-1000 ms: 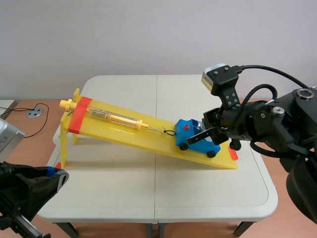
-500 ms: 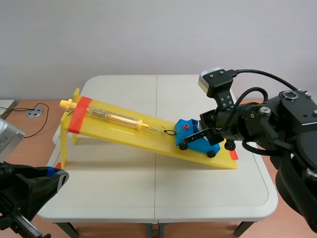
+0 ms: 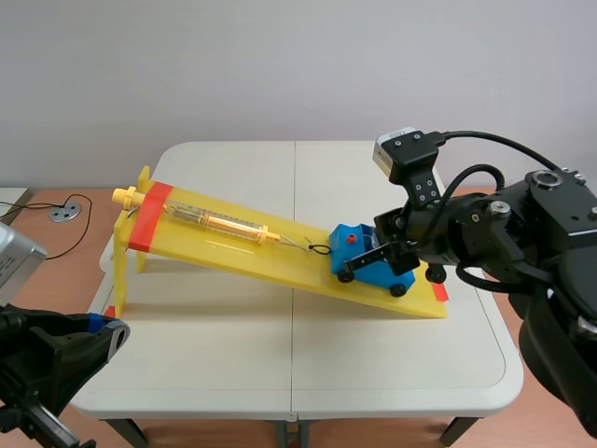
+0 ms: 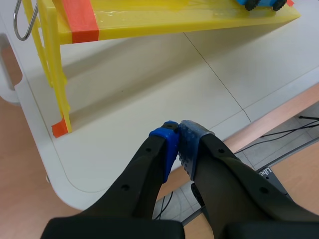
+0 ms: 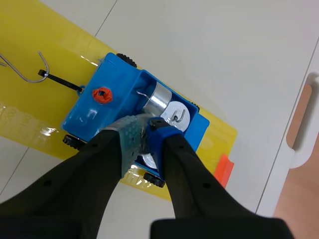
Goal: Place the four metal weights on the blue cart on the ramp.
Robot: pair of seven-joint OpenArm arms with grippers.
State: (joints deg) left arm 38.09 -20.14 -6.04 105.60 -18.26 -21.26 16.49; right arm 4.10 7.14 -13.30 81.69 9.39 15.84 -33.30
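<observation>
**A:** What is the right gripper (image 5: 144, 134) doing?

**B:** Its pads are drawn nearly together over the blue cart (image 5: 107, 107)'s tray. A metal weight (image 5: 149, 160) sits right beneath the slit between them, so I read it as just being let go, low inside the tray.

**A:** And the other weights?

**B:** Two more lie in the cart just ahead of that one: a plain silver cylinder (image 5: 158, 99) and a second weight showing its hook (image 5: 175, 114). That makes three I can count. The fourth is not visible, though it may be hidden under the fingers.

**A:** Where is the cart itself?

**B:** It is at the low end of the yellow ramp (image 3: 280, 266). Its front is tied to the wire hook (image 5: 30, 69) of the spring scale (image 3: 219, 221), which lies upslope of the cart.

**A:** And the left gripper (image 4: 178, 134)?

**B:** It is closed on nothing and well apart from the cart, by the table (image 4: 149, 79)'s near left corner.

**A:** So how far along is the task?

**B:** Late, I judge. This weight is only now being released, and the fourth has to be accounted for.
</observation>
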